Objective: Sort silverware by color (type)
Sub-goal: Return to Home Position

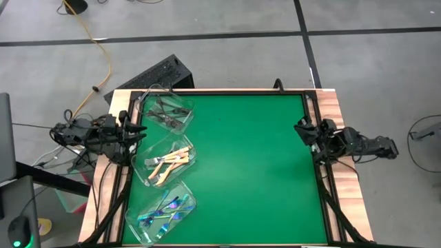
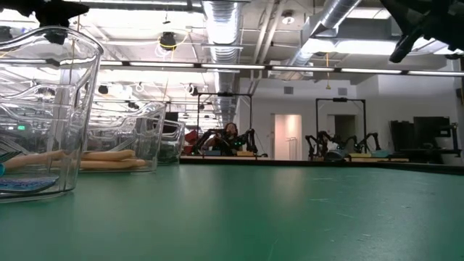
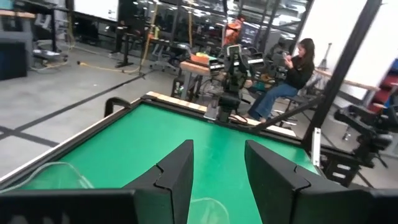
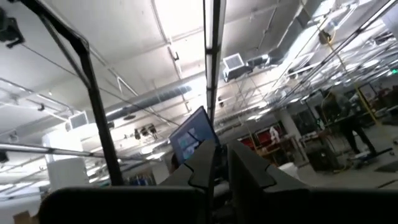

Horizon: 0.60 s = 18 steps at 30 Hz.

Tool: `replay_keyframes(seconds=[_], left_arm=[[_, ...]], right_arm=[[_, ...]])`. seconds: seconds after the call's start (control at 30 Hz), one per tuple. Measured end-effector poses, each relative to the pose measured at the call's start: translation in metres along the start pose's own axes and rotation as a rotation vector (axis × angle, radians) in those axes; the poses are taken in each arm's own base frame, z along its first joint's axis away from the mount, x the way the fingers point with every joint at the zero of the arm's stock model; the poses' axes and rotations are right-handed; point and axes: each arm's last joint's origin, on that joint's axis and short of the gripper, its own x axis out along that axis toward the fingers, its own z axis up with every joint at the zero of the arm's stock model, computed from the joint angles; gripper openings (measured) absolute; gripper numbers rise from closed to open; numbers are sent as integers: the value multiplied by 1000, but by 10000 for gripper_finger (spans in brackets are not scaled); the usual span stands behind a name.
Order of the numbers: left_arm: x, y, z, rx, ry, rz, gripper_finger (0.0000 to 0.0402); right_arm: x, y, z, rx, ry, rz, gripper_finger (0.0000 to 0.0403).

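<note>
Green mat (image 1: 248, 165) carrying three clear tubs (image 1: 138, 165) along its 9 o'clock side, an arm at each edge.
Grey forks (image 1: 165, 114) lie at 10 o'clock, cream-handled forks (image 1: 169, 160) at 9, blue forks (image 1: 165, 212) at 7. Just beside the upper two tubs hangs the left gripper (image 1: 141, 131), released and empty. At 3 o'clock, well apart from the forks, the right gripper (image 1: 302, 129) is empty, its fingers nearly together.

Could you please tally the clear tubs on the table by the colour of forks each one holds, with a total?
Dark grey forks: 1 tub
Cream-handled forks: 1 tub
Blue-purple forks: 1 tub
Total: 3 tubs. The forks inside are too small to count singly.
</note>
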Motion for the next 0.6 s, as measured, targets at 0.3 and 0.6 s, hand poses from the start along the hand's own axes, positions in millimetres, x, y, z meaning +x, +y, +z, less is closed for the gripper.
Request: replay_keyframes(seconds=[0.3, 0.6], left_arm=[[-1, 5, -3, -7, -1, 139, 128], [48, -10, -66, -107, -53, -50, 128]], right_arm=[[1, -6, -5, 3, 89, -64, 66], [1, -6, -6, -1, 104, -72, 66]])
